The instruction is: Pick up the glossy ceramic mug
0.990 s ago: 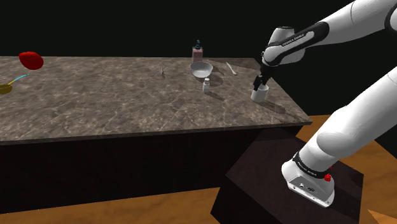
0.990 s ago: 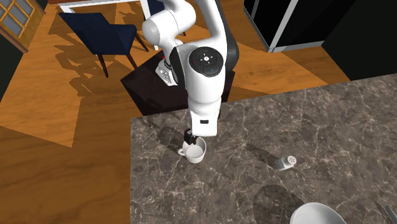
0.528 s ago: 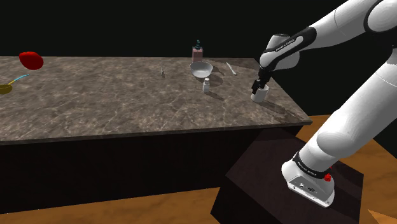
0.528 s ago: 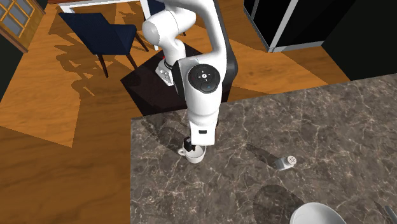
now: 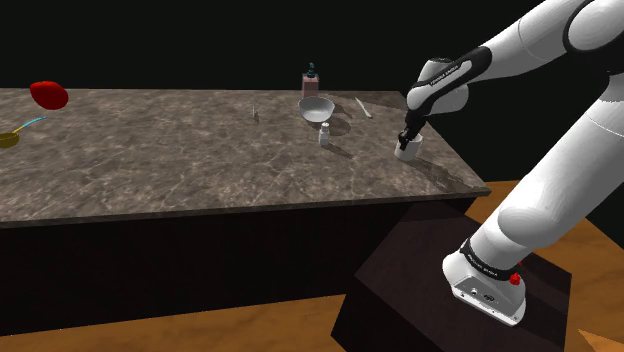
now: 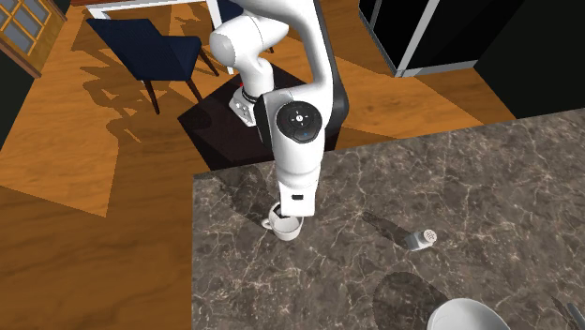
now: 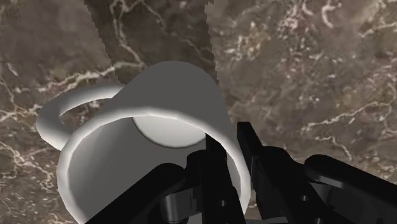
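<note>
We have the tool [image 7: 232,168] set over the rim of the white mug [image 7: 165,102], one black finger down inside the cup and the other against its outer wall. The gap between them is narrowed to about the wall's thickness, so the tool appears closed on the mug's side. The mug sits directly beneath the tool on the marbled tabletop [image 7: 305,57], close to the tabletop's corner nearest the stand, and its handle [image 7: 54,121] sticks out on the side away from the clasped wall. Whether its base is clear of the surface we cannot tell. As we judge it, the step in hand is the lift. A glossy wall pinched at one point will want to swing or slip, so we should keep the squeeze firm and rise straight up and slowly. We should also keep the wrist steady so the mug hangs without tipping, and avoid any sideways pull toward the tabletop's edge.
</note>
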Robot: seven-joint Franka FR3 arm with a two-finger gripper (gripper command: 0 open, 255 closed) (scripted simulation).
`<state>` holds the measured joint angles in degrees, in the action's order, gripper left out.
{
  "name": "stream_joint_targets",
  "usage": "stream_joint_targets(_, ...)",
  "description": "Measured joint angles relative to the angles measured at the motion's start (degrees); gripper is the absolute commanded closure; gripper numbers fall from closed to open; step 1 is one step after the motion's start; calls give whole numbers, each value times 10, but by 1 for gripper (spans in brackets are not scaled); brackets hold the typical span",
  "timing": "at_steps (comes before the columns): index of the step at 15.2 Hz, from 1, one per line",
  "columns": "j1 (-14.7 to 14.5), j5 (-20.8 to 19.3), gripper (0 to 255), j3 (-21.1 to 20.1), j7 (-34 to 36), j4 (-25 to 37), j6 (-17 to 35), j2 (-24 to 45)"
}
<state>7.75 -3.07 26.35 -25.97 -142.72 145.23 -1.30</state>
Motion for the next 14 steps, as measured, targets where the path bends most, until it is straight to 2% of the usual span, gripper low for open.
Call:
stream_joint_targets(6,0,-2,255,-1,3,1,-5,-4)
stream_joint_targets(14,2,-30,255,-5,23,19,-67,-52)
